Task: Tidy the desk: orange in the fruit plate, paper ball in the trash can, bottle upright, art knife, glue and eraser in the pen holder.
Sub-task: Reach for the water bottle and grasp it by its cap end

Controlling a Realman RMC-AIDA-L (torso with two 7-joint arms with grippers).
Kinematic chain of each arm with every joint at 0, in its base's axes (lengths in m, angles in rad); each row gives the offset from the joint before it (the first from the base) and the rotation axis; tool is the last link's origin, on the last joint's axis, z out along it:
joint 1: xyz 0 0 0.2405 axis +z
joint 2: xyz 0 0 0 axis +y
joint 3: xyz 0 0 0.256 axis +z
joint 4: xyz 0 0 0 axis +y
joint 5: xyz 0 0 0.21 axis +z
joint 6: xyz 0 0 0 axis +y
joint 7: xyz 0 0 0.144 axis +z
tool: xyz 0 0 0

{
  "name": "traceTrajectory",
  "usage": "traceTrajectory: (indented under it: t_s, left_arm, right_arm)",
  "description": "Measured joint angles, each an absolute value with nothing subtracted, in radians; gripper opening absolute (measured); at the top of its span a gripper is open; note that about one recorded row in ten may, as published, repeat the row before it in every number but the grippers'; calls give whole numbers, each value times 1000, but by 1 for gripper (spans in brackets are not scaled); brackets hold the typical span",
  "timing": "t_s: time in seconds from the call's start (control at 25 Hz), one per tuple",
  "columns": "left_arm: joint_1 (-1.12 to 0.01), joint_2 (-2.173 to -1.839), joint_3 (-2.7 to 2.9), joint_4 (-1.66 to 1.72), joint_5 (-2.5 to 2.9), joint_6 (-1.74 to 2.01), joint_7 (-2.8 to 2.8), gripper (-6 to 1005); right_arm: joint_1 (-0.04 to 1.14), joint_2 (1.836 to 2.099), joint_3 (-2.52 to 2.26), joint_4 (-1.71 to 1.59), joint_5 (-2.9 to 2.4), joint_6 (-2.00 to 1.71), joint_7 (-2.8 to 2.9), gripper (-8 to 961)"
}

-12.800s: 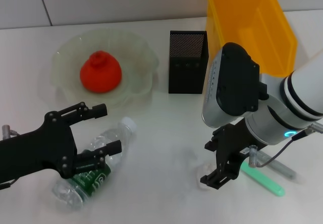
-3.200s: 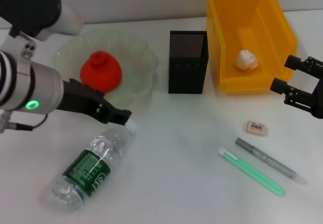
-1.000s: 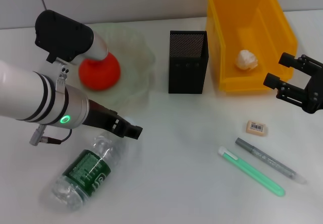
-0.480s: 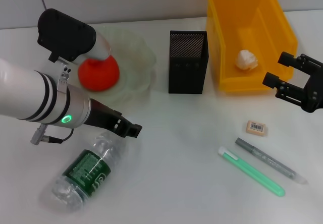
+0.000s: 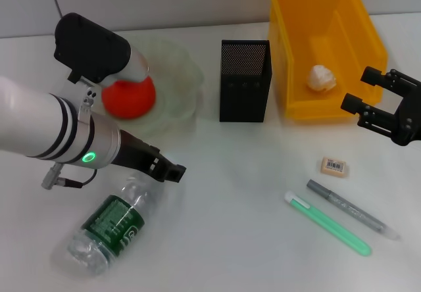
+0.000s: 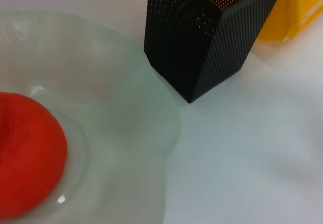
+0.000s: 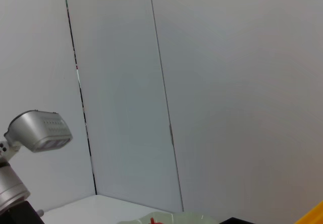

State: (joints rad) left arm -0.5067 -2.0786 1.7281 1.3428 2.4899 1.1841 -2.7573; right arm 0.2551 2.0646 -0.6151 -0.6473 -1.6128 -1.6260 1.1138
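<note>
The clear bottle (image 5: 110,227) with a green label lies on its side at the front left. My left gripper (image 5: 166,169) is low over its neck end and hides the cap. The orange (image 5: 129,98) (image 6: 26,167) sits in the pale-green fruit plate (image 5: 179,81) (image 6: 141,133). The black mesh pen holder (image 5: 244,80) (image 6: 207,42) stands beside the yellow trash can (image 5: 309,16), which holds the paper ball (image 5: 321,78). The eraser (image 5: 333,166) lies at the right. Beside it lie a grey stick (image 5: 348,208) and a green stick (image 5: 327,223); which is the art knife and which the glue, I cannot tell. My right gripper (image 5: 360,89) hangs open by the can's front right corner.
The big left forearm (image 5: 46,131) crosses the left of the desk and partly covers the plate. A pale wall runs along the desk's far edge. The right wrist view shows mostly the wall and part of the left arm (image 7: 38,130).
Over the last second the left arm has crept slightly right above the bottle's neck. The right gripper has barely moved. Much earlier, the right arm was over the desk's middle and the trash can looked empty.
</note>
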Motion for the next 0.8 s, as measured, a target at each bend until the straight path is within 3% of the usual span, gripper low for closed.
traceTrajectory:
  t_s: [0.8]
  left_arm:
    - [-534, -2079, 1732, 1293, 2487, 1183, -2753, 623]
  right_arm:
    - [261, 2068, -615, -647, -1616, -1624, 1114, 733]
